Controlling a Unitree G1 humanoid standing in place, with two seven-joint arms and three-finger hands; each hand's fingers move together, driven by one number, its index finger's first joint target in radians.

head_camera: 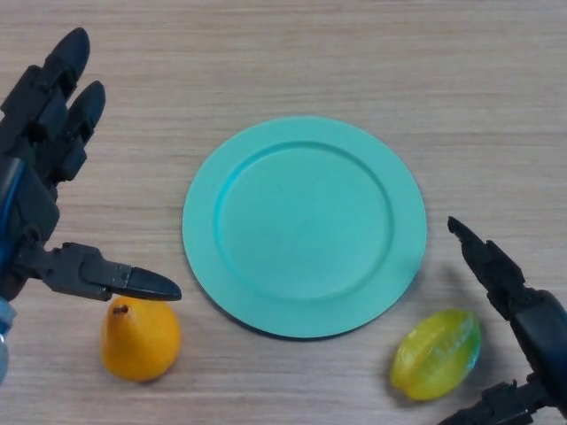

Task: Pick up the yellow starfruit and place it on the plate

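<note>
The yellow-green starfruit [437, 353] lies on the wooden table at the lower right, just below the right rim of the teal plate [204, 190]. Nothing rests on the plate. My right hand [514, 297] comes in from the lower right corner, open, its fingers straight on either side of the starfruit without touching it. My left hand [44, 155] hovers at the far left, open, with its thumb reaching over an orange pear.
An orange pear [140, 340] sits on the table at the lower left, below my left thumb [133, 281] and left of the plate. Bare wood spreads behind and to the right of the plate.
</note>
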